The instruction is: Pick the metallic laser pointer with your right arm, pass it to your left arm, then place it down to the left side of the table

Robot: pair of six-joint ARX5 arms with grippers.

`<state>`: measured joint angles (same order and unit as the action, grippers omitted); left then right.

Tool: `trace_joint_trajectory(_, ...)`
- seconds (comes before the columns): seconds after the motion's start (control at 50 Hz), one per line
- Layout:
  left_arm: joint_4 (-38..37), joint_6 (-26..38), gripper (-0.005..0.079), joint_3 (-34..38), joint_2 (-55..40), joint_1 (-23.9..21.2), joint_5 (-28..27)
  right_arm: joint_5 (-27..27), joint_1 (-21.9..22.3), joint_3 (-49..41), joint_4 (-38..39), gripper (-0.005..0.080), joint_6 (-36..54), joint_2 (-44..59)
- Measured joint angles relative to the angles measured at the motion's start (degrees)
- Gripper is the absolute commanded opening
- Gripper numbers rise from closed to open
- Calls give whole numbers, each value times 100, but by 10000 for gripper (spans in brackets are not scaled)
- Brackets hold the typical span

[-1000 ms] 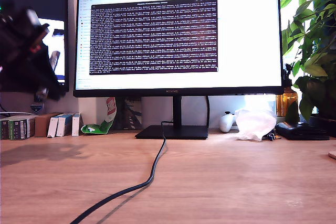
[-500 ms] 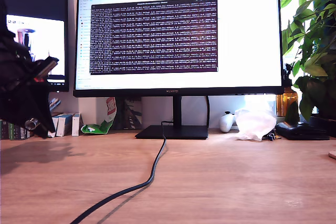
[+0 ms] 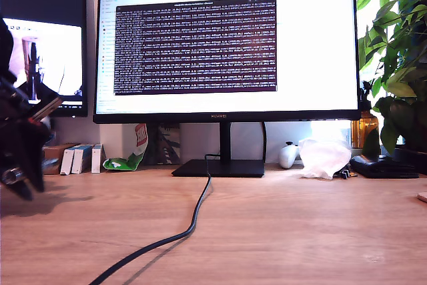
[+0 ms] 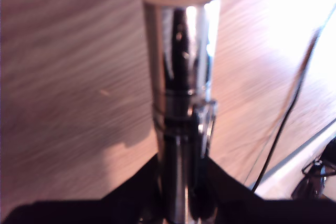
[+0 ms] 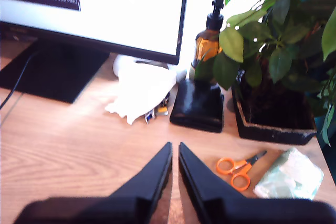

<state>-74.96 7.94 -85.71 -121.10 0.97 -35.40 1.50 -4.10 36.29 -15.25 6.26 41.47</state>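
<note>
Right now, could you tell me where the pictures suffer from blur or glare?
First wrist view: the metallic laser pointer is soft, and the table washes out white beyond it. Exterior view: the arm at the left edge is dark and smeared. Second wrist view: sharp, though the monitor is overexposed.

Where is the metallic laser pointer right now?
The metallic laser pointer sits clamped in my first gripper, at the exterior view's left edge, above the table.
</note>
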Motion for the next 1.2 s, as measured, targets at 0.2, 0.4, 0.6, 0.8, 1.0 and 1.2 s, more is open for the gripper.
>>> trace_joint_trajectory(0.2, 11, 15, -14, 0, -17, 31, 238, -2, -2, 0, 24, -11, 0, 0)
trace_joint_trajectory(0.4, 11, 28, 134, 0, -17, 26, 647, -2, -74, 0, 76, -11, 0, 0)
trace_joint_trajectory(0.6, 13, 28, 183, 0, -17, 26, 673, -4, -179, 0, 133, -11, 0, 0)
trace_joint_trajectory(0.8, 13, 28, 225, 0, -17, 26, 686, -4, -201, 0, 170, -11, 0, 0)
trace_joint_trajectory(1.0, -240, 44, 202, 0, -17, 26, 686, -4, -201, 0, 170, -11, 0, 0)
trace_joint_trajectory(1.2, -299, 114, -21, -162, -17, 39, 702, -4, -201, 0, 173, -11, 0, 0)
